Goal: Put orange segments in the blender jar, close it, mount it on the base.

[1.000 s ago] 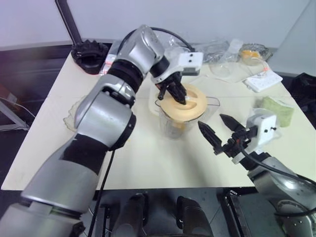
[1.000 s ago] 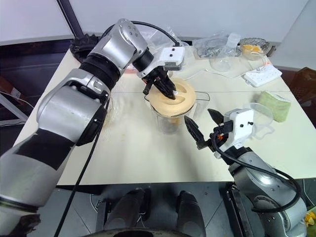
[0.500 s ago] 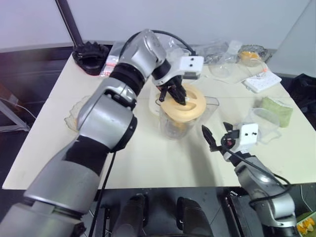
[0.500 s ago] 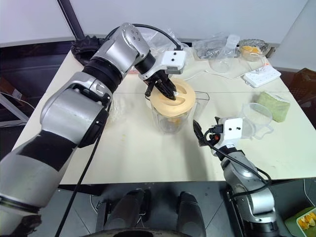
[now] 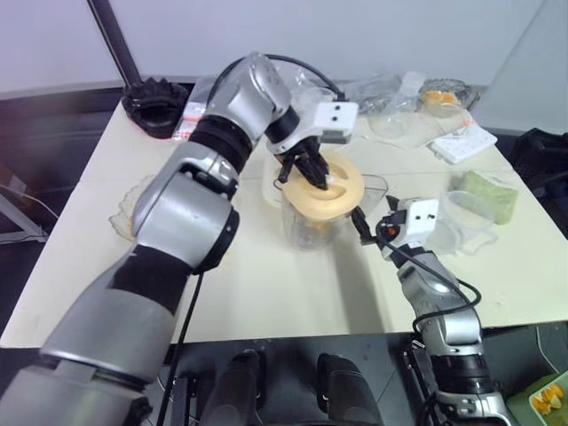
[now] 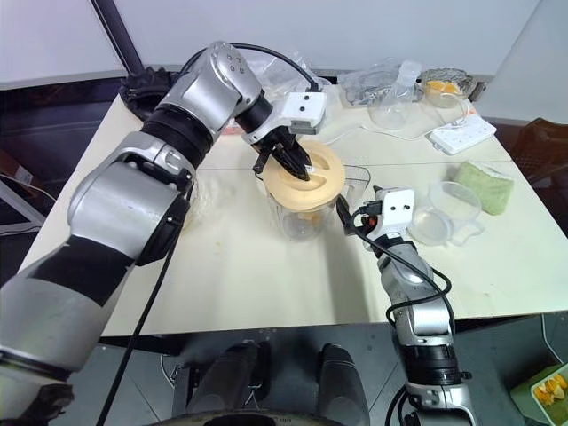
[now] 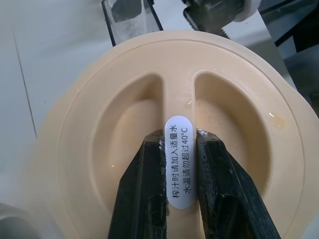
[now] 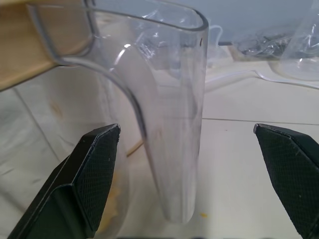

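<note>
Cream lid (image 7: pixel 149 124): my left end effector (image 7: pixel 179 164) pinches its labelled ridge atop the blender jar (image 5: pixel 306 226) on the counter (image 5: pixel 266 284). My right end effector (image 8: pixel 199 174) gapes astride the jar's handle (image 8: pixel 179 124); jar contents indistinct.

Head stereo overhead, wrist close-ups

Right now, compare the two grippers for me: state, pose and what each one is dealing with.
The left gripper is shut on the lid, pinching its centre ridge from above; the right gripper is open and holds nothing. The left points down at the blender jar; the right points level, its fingers either side of the jar's handle. Both work at the same jar.
</note>
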Controlling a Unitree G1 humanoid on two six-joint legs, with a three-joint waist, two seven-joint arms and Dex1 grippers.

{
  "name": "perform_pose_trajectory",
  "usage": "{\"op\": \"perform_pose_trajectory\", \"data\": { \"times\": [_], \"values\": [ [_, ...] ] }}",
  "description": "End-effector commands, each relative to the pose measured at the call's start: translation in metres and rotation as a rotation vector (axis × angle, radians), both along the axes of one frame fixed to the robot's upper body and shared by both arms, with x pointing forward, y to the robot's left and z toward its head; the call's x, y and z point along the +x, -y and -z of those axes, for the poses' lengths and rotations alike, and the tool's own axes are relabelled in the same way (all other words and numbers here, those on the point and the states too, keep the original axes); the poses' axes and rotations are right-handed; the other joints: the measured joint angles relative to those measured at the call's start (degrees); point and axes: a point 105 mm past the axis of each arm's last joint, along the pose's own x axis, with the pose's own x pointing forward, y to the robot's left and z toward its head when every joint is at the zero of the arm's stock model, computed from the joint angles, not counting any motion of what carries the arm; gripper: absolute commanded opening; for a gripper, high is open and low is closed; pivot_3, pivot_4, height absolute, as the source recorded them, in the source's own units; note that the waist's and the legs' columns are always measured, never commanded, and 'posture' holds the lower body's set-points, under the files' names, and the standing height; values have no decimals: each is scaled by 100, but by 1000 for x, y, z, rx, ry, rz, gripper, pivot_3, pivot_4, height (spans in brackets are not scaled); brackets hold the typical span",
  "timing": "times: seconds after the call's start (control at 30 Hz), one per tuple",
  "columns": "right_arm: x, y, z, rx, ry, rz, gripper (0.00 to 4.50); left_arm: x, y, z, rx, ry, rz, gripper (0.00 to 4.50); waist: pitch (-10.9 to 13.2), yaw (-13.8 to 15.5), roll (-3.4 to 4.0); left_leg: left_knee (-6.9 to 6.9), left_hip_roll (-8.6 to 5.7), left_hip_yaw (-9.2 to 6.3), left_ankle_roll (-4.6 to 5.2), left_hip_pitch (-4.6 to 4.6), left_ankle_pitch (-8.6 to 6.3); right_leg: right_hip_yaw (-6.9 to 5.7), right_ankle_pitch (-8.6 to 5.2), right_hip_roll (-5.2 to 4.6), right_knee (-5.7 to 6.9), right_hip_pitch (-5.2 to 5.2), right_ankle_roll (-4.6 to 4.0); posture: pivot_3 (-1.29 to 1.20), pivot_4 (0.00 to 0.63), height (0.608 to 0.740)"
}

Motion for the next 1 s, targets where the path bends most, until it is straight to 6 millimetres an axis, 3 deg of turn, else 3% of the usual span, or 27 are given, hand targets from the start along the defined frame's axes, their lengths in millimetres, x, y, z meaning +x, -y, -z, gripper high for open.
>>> {"op": "perform_pose_trajectory", "data": {
  "times": [0.03, 0.1, 0.17, 0.2, 0.53, 0.73, 0.8, 1.0],
  "values": [
    [1, -9, -12, -11, 55, -28, 3137, -6, -2, 36, 76, -101, 6, 242, -3, 7, 2, 0, 0, 0, 0, 1, 0, 0, 0, 0, 1, 1, 0, 0, 150, 740],
    [2, -9, -13, -13, 56, -26, 1929, -6, -3, 37, 77, -105, 4, 242, -9, 10, 6, 0, -1, -2, 0, 2, 0, 0, -1, 0, 0, 4, 0, 0, 150, 740],
    [3, -11, -14, -10, 56, -27, 1072, -5, -5, 38, 77, -108, 2, 242, -17, 6, 3, 1, -2, -2, 0, 3, 0, 0, -1, -1, -2, 7, -1, 0, 150, 740],
    [3, -11, -14, -9, 55, -29, 898, -5, -5, 38, 73, -111, -1, 242, -21, 4, 9, 1, -2, -2, 0, 3, 0, 0, -1, -1, -2, 7, -1, 0, 150, 740],
    [7, -17, -15, -33, 48, -49, 912, 13, 3, 43, -86, -116, -243, 242, -28, 21, 11, 0, -5, -10, 0, 23, 0, 0, -7, -1, -3, 34, 9, 0, 150, 740],
    [9, -22, -18, -31, 64, -62, 912, 29, -6, 61, -70, -71, -448, 242, -51, 23, 37, -3, -9, -32, -16, 97, -17, -1, -33, -4, -39, 121, 43, 0, 150, 740],
    [9, -22, -19, -30, 65, -66, 912, 27, -6, 65, -66, -91, -462, 242, -94, 1, 84, -6, 4, -35, -15, 96, -19, -1, -33, 3, -83, 155, 43, 0, 150, 740],
    [10, -22, -18, -33, 62, -72, 912, 24, -8, 71, -58, -115, -448, 242, -152, 0, 82, -82, 23, 0, -9, 89, -23, 12, -41, -10, -111, 188, 51, 0, 150, 740]
  ]
}}
